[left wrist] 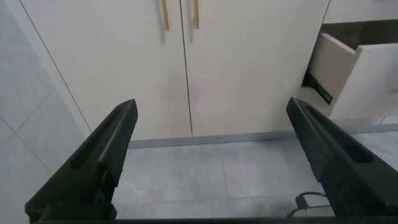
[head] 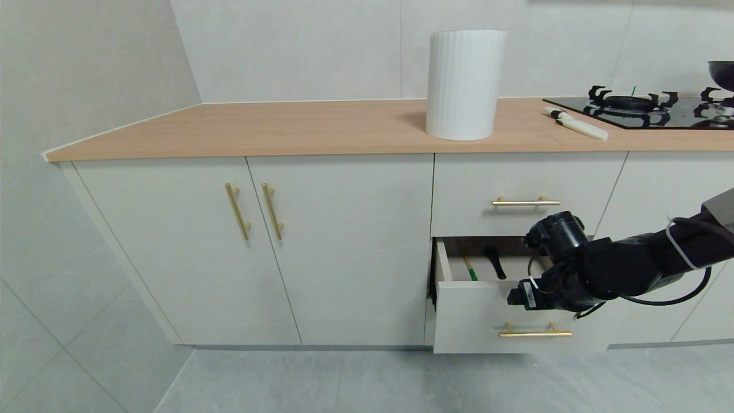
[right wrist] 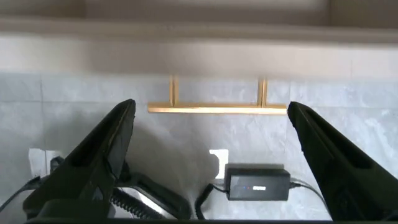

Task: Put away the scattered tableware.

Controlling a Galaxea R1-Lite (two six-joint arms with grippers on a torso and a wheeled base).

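Here our right gripper (right wrist: 211,107) has its fingers (right wrist: 102,155) spread wide apart, with nothing between them. It hangs just in front of the lower drawer (head: 493,312), which is pulled out, and the drawer's gold handle (right wrist: 186,109) shows in the gap between the fingers, a little beyond them. Inside the drawer we see a green stick (head: 470,268) and a black utensil (head: 494,263) lying side by side near its left wall. The upper drawer (head: 524,183) above is shut.

Our left gripper (left wrist: 211,104) is also spread apart and empty, pointing level toward the cabinet doors (left wrist: 186,56).

On the countertop (head: 258,129) a pale knife (head: 575,123) lies just beside the stove (head: 642,109), between it and a white ribbed jar (head: 463,86)
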